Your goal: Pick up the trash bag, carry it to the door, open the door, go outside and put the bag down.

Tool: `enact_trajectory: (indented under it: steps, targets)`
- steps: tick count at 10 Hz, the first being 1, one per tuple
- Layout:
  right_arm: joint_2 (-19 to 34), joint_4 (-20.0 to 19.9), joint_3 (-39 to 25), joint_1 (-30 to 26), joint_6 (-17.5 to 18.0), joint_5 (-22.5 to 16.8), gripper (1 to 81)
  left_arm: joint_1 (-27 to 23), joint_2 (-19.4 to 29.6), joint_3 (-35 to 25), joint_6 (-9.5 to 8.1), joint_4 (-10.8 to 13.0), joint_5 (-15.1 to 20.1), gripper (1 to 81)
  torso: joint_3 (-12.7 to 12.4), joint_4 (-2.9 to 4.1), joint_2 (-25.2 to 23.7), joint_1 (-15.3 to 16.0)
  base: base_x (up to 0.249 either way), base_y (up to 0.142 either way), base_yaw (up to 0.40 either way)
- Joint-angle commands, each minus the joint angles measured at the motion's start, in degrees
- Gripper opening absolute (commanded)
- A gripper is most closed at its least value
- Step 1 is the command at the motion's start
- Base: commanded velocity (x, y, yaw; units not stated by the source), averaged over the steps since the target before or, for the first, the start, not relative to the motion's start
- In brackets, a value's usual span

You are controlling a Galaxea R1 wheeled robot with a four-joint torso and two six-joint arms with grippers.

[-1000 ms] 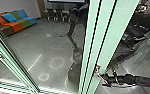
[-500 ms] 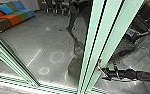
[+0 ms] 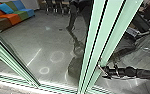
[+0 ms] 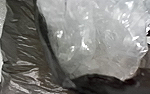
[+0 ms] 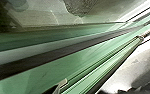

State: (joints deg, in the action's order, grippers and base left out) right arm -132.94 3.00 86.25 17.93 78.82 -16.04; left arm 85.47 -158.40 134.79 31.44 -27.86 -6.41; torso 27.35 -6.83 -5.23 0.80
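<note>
In the head view my right gripper (image 3: 102, 69) reaches in from the right side, its tip at the pale green door frame (image 3: 91, 53) near a small metal fitting. In the right wrist view the green frame (image 5: 98, 72) runs slantwise close by, with a pale fitting (image 5: 62, 83) near it. A dark trash bag (image 4: 21, 47) hangs in the left wrist view, with crumpled clear plastic (image 4: 98, 42) inside its opening. Whether the left gripper holds the bag is hidden.
Behind the glass lie a grey floor (image 3: 41, 37), a coloured sofa (image 3: 12, 17) and chairs (image 3: 57, 7) at the back. Another green frame (image 3: 13, 62) slants along the left, and a sill (image 3: 58, 89) crosses the bottom. Dark robot reflections show on the glass.
The head camera's picture has shifted, with the room standing higher in it now. The right gripper stays beside the green frame.
</note>
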Motion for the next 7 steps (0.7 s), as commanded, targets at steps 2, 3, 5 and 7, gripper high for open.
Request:
enact_trajectory:
  steps: [2,3,5,7]
  targets:
    - [0.5,-1.6,0.8,-19.1,0.4,4.4,81.1,1.0,0.6,-0.5,0.11,-0.3,5.1,1.0,0.0,0.00,0.0,0.0,0.000,0.000,0.000]
    - [0.6,-1.6,0.7,-19.5,0.4,4.4,81.1,1.0,0.6,-0.5,0.11,-0.3,5.1,1.0,0.0,0.00,0.0,0.0,0.000,0.000,0.000]
    - [0.8,-1.6,0.7,-19.6,0.5,4.4,81.1,1.1,0.6,-0.5,0.11,-0.3,5.1,1.0,0.0,0.00,0.0,0.0,0.000,0.000,0.000]
    - [2.5,-1.6,0.8,-20.4,0.5,4.1,81.1,1.2,0.5,-0.5,0.11,-0.3,5.0,1.0,0.0,0.02,0.0,0.0,0.000,0.000,0.000]
